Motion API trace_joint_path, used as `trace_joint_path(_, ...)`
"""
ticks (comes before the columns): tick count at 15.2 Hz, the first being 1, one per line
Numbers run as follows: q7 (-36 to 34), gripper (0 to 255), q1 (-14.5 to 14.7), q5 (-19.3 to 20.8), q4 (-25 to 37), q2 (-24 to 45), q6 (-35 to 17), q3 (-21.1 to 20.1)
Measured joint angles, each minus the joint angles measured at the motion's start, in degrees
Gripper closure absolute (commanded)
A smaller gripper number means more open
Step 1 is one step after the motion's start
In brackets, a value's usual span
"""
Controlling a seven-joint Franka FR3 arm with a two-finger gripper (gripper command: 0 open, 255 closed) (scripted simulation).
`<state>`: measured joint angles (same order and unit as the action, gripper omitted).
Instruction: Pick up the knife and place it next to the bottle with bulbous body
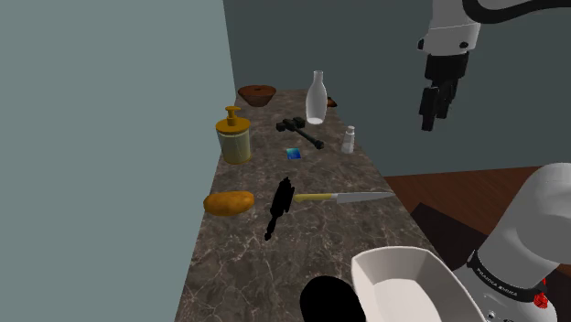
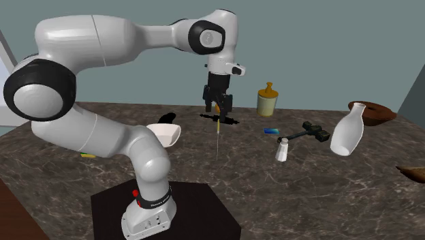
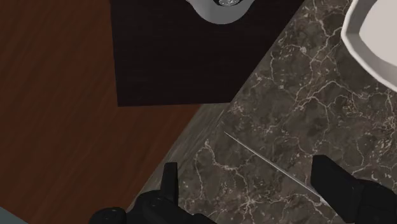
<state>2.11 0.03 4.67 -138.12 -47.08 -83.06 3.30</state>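
A knife [image 1: 352, 197] with a yellow handle and a thin silver blade lies across the dark marble counter [image 1: 274, 265], its blade pointing to the counter's edge nearest the arm. The pale bottle with a bulbous body [image 1: 316, 99] stands upright at the far end of the counter; in the second exterior view this bottle [image 2: 347, 131] is at the right. My black gripper [image 1: 436, 102] hangs open and empty, well above the counter near the knife's blade end. In the wrist view the gripper [image 3: 251, 183] has its fingers apart, with the knife's blade tip [image 3: 254, 156] on the marble beneath them.
Beside the knife's handle lie a black brush [image 1: 279, 209] and an orange lump [image 1: 229, 202]. Farther back stand a yellow jar [image 1: 234, 137], a black hammer [image 1: 302, 133], a small shaker [image 1: 349, 139] and a brown bowl [image 1: 257, 93]. A white tub [image 1: 412, 285] sits near the stand.
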Motion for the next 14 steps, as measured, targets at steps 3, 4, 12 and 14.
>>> trace_joint_path(3, 1.94, 0, 1.10, 0.13, -1.66, 0.71, -2.77, 0.30)
trace_joint_path(4, 3.35, 0, 1.89, 0.23, -2.49, 1.49, -4.75, 0.53)
trace_joint_path(12, 14.90, 0, 9.67, -0.52, -8.72, 9.42, -22.22, 0.88)
trace_joint_path(14, 17.90, 0, 11.61, -0.78, -10.47, 11.31, -26.72, 0.90)
